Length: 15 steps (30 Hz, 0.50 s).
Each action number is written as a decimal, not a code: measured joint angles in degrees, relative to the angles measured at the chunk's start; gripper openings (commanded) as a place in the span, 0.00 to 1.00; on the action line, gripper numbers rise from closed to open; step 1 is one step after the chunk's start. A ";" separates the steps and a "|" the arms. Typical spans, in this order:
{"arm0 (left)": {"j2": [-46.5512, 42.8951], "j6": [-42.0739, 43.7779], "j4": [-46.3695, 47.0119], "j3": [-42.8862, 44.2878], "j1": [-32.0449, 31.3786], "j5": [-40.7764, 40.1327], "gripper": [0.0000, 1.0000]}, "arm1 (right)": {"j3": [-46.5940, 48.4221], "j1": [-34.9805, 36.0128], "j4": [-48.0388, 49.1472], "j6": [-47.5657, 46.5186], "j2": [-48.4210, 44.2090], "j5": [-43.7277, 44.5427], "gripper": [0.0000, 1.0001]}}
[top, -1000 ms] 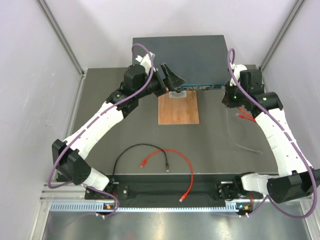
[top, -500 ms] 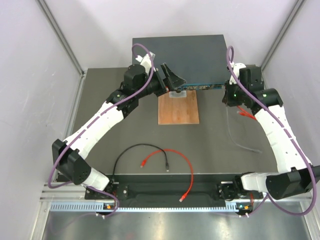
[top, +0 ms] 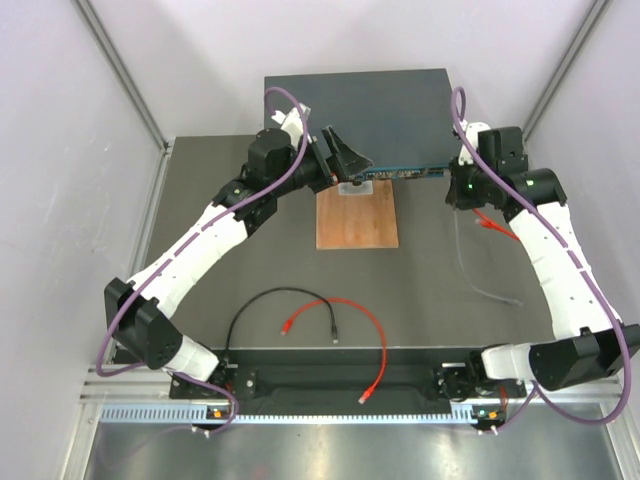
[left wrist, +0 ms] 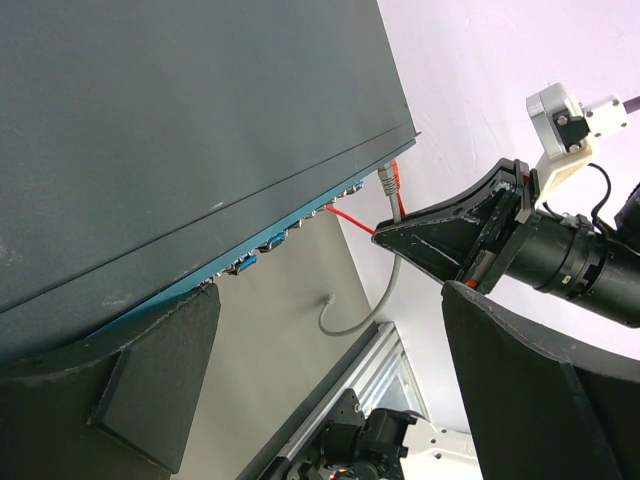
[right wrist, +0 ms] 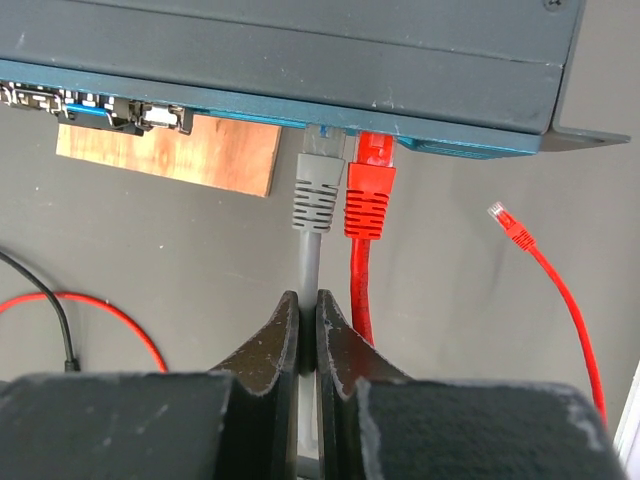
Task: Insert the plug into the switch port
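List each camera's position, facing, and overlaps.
Top: above and behind the bases, looking down at the table; both arms show.
Left wrist: beside the switch, looking along its front; open left gripper frames the right gripper.
Right wrist: facing the ports; right gripper shut on the grey cable.
Shared: both wrist views show the grey plug and red plug.

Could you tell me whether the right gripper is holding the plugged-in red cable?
No, the right gripper is shut on the grey cable, which runs beside the red cable up to the switch.
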 measured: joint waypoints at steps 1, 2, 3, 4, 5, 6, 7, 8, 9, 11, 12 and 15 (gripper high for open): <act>0.00 0.02 0.00 0.00 0.00 0.04 0.99 | 0.00 0.00 -0.04 -0.02 0.00 -0.02 0.00; 0.00 0.07 0.00 0.00 0.00 0.09 0.99 | 0.00 0.00 -0.09 -0.07 0.00 -0.04 0.04; -0.02 0.17 0.00 0.00 0.00 0.20 0.99 | -0.02 0.00 -0.11 -0.20 0.00 -0.04 0.07; -0.02 0.24 0.00 0.00 0.00 0.24 0.99 | -0.04 0.00 -0.11 -0.24 -0.02 -0.07 0.12; -0.04 0.37 0.07 -0.02 0.00 0.31 0.99 | -0.15 0.00 -0.04 -0.33 -0.09 -0.04 0.21; -0.11 0.42 0.11 -0.13 0.00 0.44 0.99 | -0.35 0.00 1.18 -0.33 -0.22 0.02 0.25; -0.28 0.52 0.13 -0.39 0.00 0.61 0.99 | -0.46 0.00 3.96 -0.48 -0.28 -0.02 0.31; -0.37 0.81 0.31 -0.59 0.00 0.72 0.99 | -0.46 0.00 5.90 -0.39 -0.37 -0.37 0.33; -0.46 1.09 0.74 -0.79 0.00 0.70 0.99 | -0.61 0.07 6.56 -0.48 -0.76 -0.63 0.35; -0.85 1.68 0.96 -1.16 0.00 0.70 0.99 | -1.01 0.07 7.13 -0.35 -1.86 -1.11 0.43; -1.20 2.23 1.05 -1.55 0.00 0.68 0.99 | -1.20 0.07 7.67 -0.44 -2.51 -1.20 0.46; -2.89 4.13 1.29 -3.04 0.28 -0.17 0.99 | -1.25 -0.11 9.42 -0.81 -4.50 -0.15 0.61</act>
